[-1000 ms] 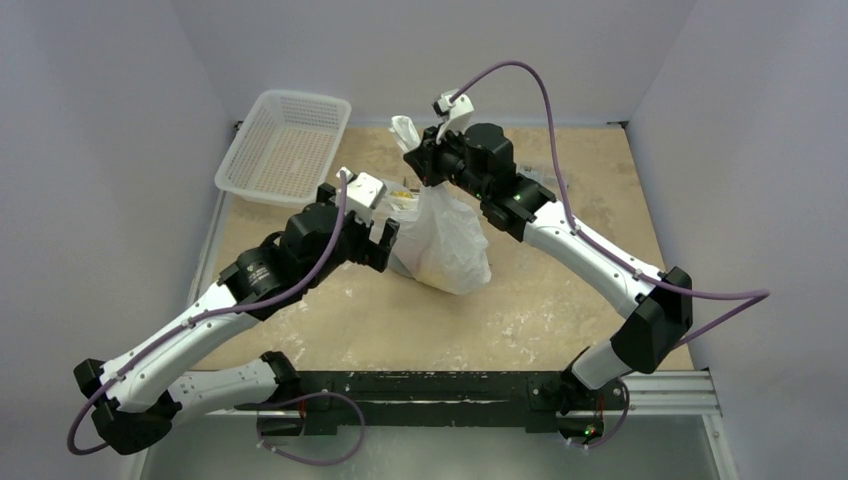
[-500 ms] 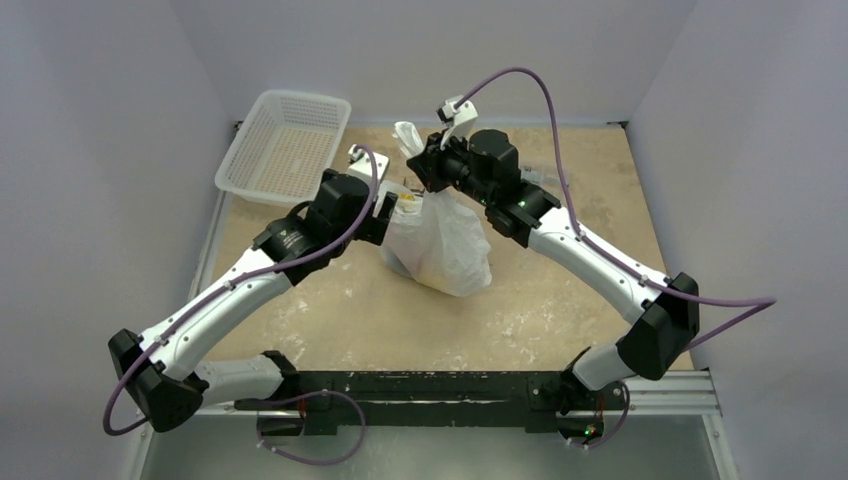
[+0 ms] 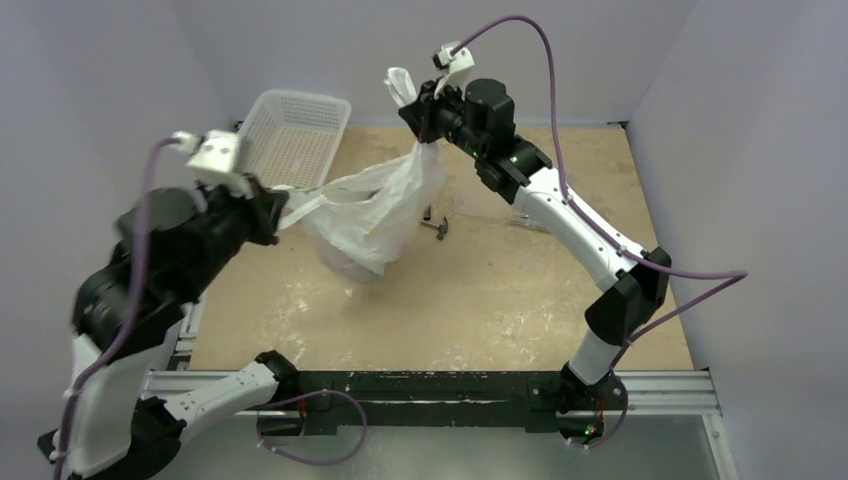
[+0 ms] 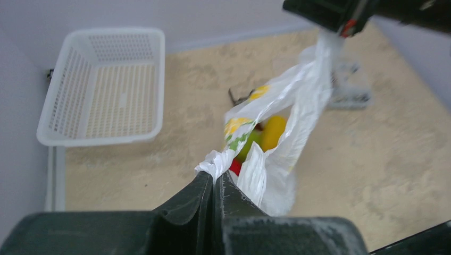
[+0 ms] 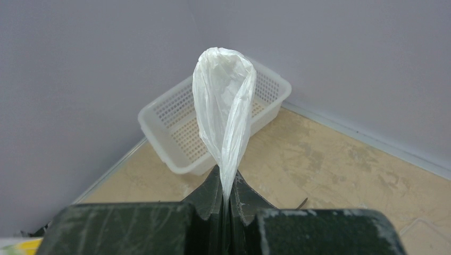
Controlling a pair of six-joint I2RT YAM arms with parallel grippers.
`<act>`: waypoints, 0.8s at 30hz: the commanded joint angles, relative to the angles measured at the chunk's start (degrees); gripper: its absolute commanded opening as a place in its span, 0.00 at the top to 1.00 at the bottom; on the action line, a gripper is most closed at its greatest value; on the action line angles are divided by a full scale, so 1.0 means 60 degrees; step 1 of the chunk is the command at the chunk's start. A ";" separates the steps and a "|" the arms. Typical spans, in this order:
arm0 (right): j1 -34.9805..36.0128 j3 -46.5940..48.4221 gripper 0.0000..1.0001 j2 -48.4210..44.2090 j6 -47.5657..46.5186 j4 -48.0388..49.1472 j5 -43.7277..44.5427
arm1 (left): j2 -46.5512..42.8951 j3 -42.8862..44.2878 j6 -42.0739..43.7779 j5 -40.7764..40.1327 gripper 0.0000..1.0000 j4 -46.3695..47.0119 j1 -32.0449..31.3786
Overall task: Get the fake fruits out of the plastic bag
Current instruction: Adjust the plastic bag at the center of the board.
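Observation:
The plastic bag (image 3: 368, 212) is a thin white carrier bag, stretched between both grippers over the table. My left gripper (image 3: 284, 207) is shut on the bag's left edge (image 4: 219, 161). My right gripper (image 3: 415, 110) is shut on a handle loop (image 5: 225, 106) that sticks up above its fingertips. Through the bag's open mouth in the left wrist view I see fake fruits: a yellow one (image 4: 273, 130), a green one (image 4: 248, 144) and a red one (image 4: 235, 167). The bag's bottom hangs low near the table.
A white mesh basket (image 3: 286, 146) stands at the back left corner. A small black hammer (image 3: 437, 226) lies on the table just right of the bag. A clear flat box (image 4: 348, 90) sits beyond the bag, under the right arm.
My left gripper shut on the bag's edge and pulled it left and up, spreading the bag. The right gripper rose a little with the handle. The hammer came into view.

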 commanded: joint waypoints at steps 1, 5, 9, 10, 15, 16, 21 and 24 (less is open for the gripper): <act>-0.0195 0.2045 1.00 0.0824 -0.0095 -0.0433 -0.0247 | -0.0837 0.0695 -0.1567 0.1293 1.00 -0.1413 0.0071; -0.0210 0.2759 1.00 0.1619 0.0275 -0.0900 -0.0351 | -0.1673 -0.1416 -0.2827 0.2951 1.00 -0.1187 0.0074; -0.0204 0.2074 0.99 0.1680 0.0551 -0.1501 -0.0328 | -0.2968 -0.4673 -0.4383 0.4974 1.00 0.0873 0.0074; -0.0205 0.1438 0.98 0.1507 0.0658 -0.1324 -0.0254 | -0.3215 -0.5425 -0.4803 0.5321 1.00 0.1464 0.0074; -0.0203 0.0069 0.82 0.1214 0.0587 -0.2199 0.0756 | -0.3933 -0.7662 -0.6178 0.6403 1.00 0.3516 0.0072; -0.0195 0.0266 0.77 0.1345 0.0481 -0.2879 0.1162 | -0.3940 -0.7802 -0.6271 0.6475 1.00 0.3640 0.0074; -0.0159 0.0253 0.34 0.0925 0.0968 -0.5043 0.2408 | -0.3762 -0.7775 -0.6235 0.6417 1.00 0.3758 0.0071; -0.0159 -0.0306 0.13 0.0162 0.1453 -0.5646 0.3310 | -0.3622 -0.7696 -0.6202 0.6375 1.00 0.3942 0.0071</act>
